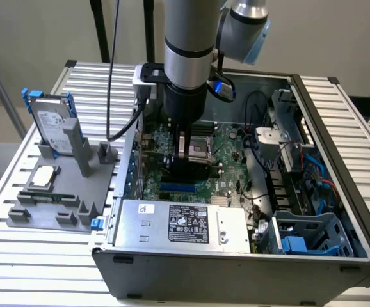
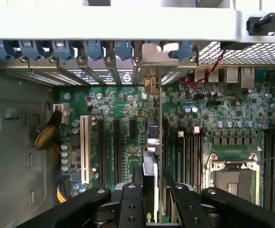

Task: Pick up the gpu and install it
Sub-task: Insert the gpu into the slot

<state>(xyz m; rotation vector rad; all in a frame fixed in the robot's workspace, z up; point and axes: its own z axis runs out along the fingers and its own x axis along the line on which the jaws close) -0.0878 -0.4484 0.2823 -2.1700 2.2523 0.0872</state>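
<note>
One claw, tight around the upright gpu, at the motherboard slots.

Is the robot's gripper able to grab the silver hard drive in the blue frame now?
Probably not: the gripper is inside the grey computer case, shut on the black gpu card; the silver hard drive stands outside.

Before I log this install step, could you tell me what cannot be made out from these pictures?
1. Exterior view: whether the gpu is seated on the motherboard; the arm hides it.
2. Wrist view: the gpu's connector edge; the card, edge-on in the gripper, hides it.
3. Exterior view: print on the power supply label, too small.
</note>
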